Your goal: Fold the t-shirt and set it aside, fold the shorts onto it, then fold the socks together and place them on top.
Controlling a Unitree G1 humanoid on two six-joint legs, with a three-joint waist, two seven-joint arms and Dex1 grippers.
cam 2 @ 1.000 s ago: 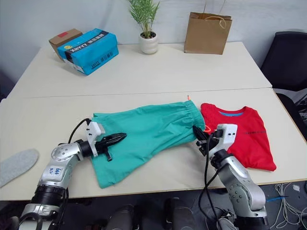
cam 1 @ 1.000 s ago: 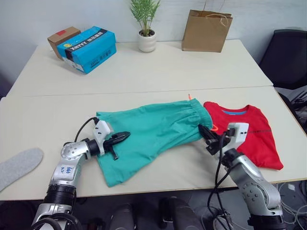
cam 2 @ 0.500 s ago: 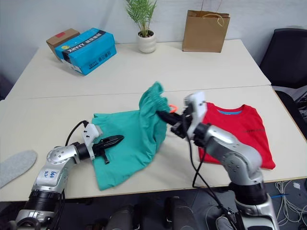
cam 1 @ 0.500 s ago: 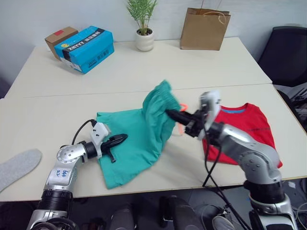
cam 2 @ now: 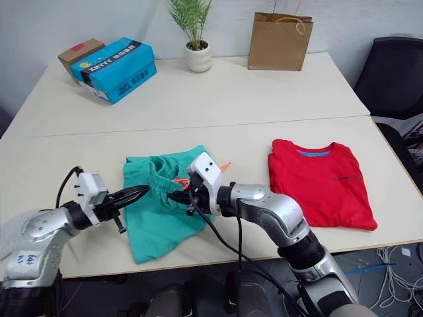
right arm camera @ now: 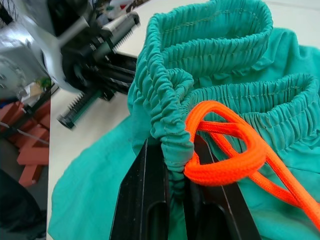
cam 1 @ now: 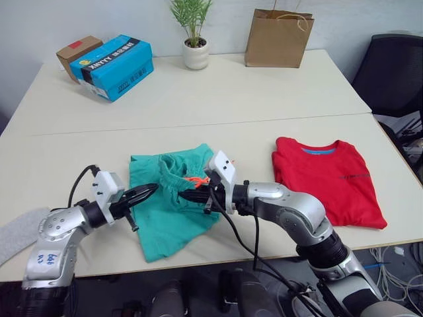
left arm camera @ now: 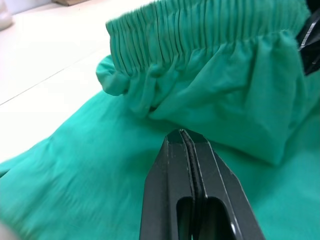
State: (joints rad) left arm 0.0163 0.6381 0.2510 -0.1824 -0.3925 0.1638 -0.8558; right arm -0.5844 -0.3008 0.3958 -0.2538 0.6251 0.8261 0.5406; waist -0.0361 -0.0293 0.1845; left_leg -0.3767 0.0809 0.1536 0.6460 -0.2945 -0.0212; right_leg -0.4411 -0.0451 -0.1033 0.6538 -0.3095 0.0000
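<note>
The teal shorts (cam 1: pixel 165 211) lie doubled over at the middle of the near table, their gathered waistband (right arm camera: pixel 215 45) and orange drawstring (right arm camera: pixel 225 145) bunched on top. My right gripper (cam 1: pixel 186 196) is shut on the waistband, the fabric pinched between its fingers (right arm camera: pixel 145 200). My left gripper (cam 1: pixel 147 192) is shut with nothing between its fingers (left arm camera: pixel 170 175), its tip just over the shorts' left edge. The red t-shirt (cam 1: pixel 327 181) lies flat to the right, apart from the shorts. One grey sock (cam 1: pixel 14 232) lies at the table's front left edge.
On the far table stand a blue box (cam 1: pixel 115 66), a brown carton (cam 1: pixel 74 50), a potted plant (cam 1: pixel 193 54) and a paper bag (cam 1: pixel 277 39). A black chair (cam 1: pixel 390 72) stands at the right. A seam (cam 1: pixel 264 119) joins the two tables.
My right gripper has carried the waistband from beside the t-shirt over to the left, folding the shorts onto themselves. The t-shirt's left side is now uncovered. The left gripper stays by the shorts' left edge.
</note>
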